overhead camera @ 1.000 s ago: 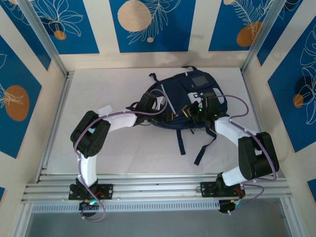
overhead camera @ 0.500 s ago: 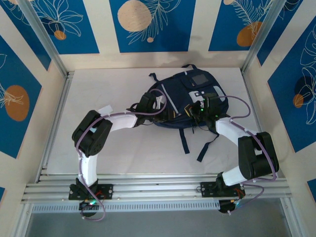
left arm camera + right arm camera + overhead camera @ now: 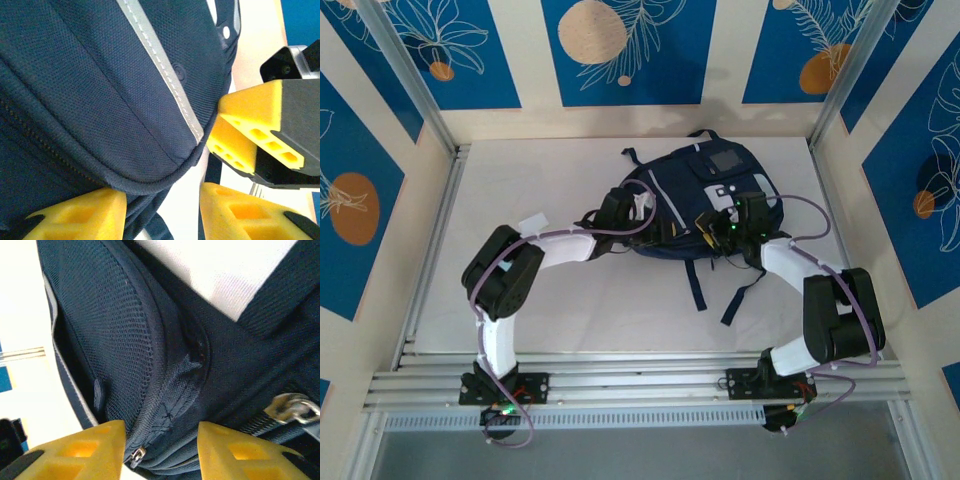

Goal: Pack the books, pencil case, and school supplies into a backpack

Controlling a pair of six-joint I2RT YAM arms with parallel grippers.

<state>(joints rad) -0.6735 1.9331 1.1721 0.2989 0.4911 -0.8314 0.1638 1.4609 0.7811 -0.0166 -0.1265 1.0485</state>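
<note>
Navy fabric of the backpack [image 3: 695, 190] is lying front-up on the far right part of the white table [image 3: 550, 300], with dark straps [image 3: 698, 285] trailing toward the arm bases. The left gripper [image 3: 162, 205] is sitting at the pack's near-left edge with its fingers spread. The rolled seam is lying between them, and bare table is showing beside one finger. The right gripper [image 3: 161, 440] is standing spread at the near-right side, with the mesh pocket [image 3: 115, 325] and a metal zip pull [image 3: 295, 410] just past its tips. The two grippers are sitting just beside each other. Aluminium rails [image 3: 640, 385] are bordering the near edge. Blue wall panels [image 3: 620, 50] with white leaf drawings and orange discs are enclosing the table.
</note>
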